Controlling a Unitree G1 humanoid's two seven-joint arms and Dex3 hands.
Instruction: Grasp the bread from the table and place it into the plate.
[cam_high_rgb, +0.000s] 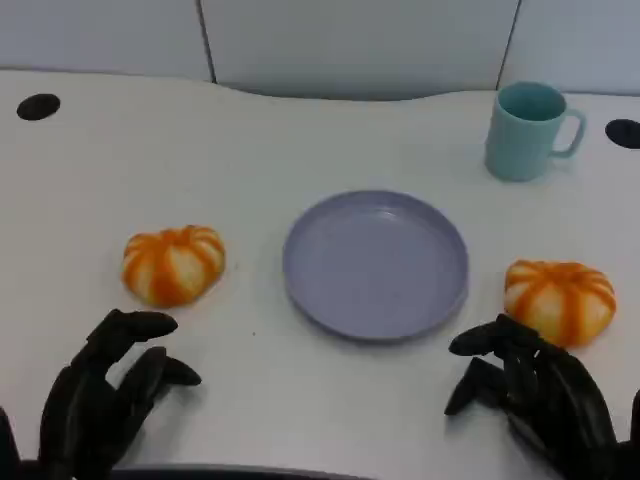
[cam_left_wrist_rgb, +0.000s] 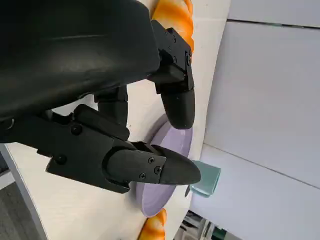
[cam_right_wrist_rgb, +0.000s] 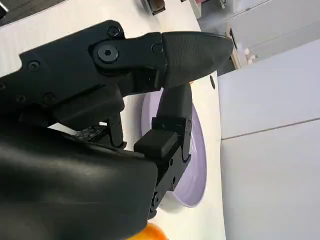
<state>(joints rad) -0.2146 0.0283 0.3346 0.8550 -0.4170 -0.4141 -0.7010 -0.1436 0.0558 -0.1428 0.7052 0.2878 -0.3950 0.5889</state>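
Both hands, left hand (cam_high_rgb: 105, 395) and right hand (cam_high_rgb: 535, 390), hover spread and empty. Two bread rolls, at the lavender plate's (cam_high_rgb: 376, 263) nine o'clock (cam_high_rgb: 173, 263) and three o'clock (cam_high_rgb: 559, 299), invite hesitation. A careless closing could nudge either roll across the bench (cam_high_rgb: 300, 140).

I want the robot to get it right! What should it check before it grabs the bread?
1. Plate has room: ok, nothing lies in it.
2. Left hand free: ok, fingers apart, holding nothing.
3. Right hand free: ok, holding nothing.
4. Left bread reachable: ok, it sits on the table just beyond the left hand, untouched.
5. Right bread reachable: ok, just beyond the right hand; whether the fingers touch it, cannot tell.
6. Cup out of the way: ok, it stands upright far behind the plate.
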